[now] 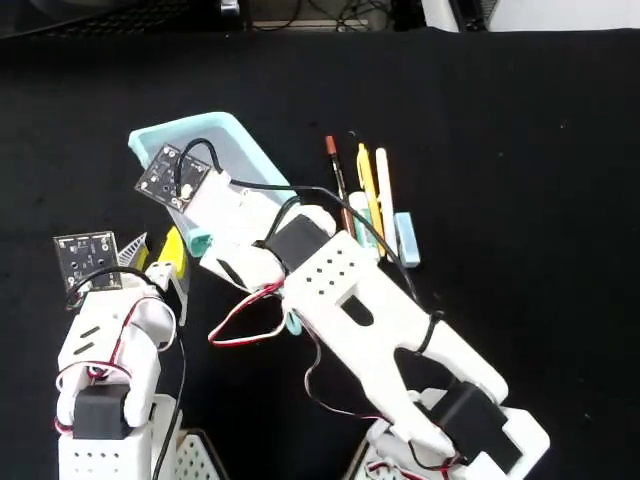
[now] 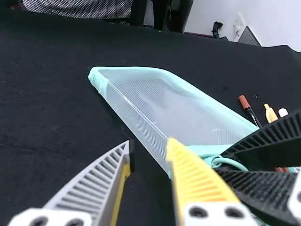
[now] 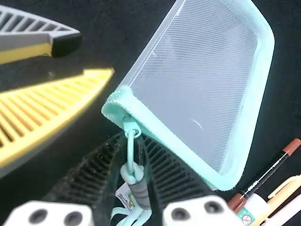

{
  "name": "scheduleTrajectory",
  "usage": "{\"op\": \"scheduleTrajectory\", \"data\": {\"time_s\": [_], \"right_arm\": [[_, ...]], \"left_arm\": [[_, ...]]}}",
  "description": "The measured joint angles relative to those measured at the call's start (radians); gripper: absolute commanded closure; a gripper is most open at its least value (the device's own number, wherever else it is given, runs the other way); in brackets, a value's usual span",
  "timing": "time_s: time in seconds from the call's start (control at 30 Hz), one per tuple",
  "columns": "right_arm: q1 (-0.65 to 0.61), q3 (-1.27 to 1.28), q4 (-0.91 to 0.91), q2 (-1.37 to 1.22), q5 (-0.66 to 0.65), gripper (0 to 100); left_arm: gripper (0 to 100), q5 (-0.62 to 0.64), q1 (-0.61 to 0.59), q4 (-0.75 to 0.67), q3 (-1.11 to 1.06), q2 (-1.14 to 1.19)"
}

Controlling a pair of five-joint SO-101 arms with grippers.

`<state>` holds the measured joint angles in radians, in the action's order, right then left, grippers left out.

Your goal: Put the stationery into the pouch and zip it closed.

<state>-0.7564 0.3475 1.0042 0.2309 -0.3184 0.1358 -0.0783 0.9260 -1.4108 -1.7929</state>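
The mesh pouch point(image 3: 202, 89) was white with mint-green trim, the table point(image 1: 520, 120) black, the brown-capped pen point(image 3: 263, 172) black-barrelled.

We see the pouch point(image 1: 240, 148) on the counter point(image 1: 520, 150), stationery point(image 1: 375, 195) just right of it; at its near end the zip pull point(image 3: 131, 165) sits pinched in the right pincer point(image 3: 130, 141), left pincer point(image 2: 149, 143) alongside.

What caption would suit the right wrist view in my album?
Black claw holding the zipper pull of the mint mesh pouch, the other arm's claw alongside.
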Motion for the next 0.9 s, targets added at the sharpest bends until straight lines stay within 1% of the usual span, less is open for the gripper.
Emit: {"op": "scheduleTrajectory", "data": {"time_s": [0.2,0.33,0.47,0.6,0.8,0.9], "right_arm": [[0.0,0.0,0.0,0.0,0.0,98.6],[0.0,0.0,0.0,0.0,0.0,98.6],[0.0,0.0,0.0,0.0,0.0,98.6],[0.0,0.0,0.0,0.0,0.0,98.6],[0.002,0.0,0.0,0.0,0.0,98.6],[0.002,0.0,0.0,0.0,0.0,98.6]], "left_arm": [[82,0.0,0.003,0.008,0.002,0.0],[82,-0.003,0.003,0.078,0.06,-0.006],[82,-0.078,0.003,0.095,0.06,-0.005],[82,-0.106,0.011,0.064,0.002,0.0],[82,-0.109,0.011,0.025,-0.055,0.0],[82,-0.109,0.011,-0.044,-0.112,0.0]]}}
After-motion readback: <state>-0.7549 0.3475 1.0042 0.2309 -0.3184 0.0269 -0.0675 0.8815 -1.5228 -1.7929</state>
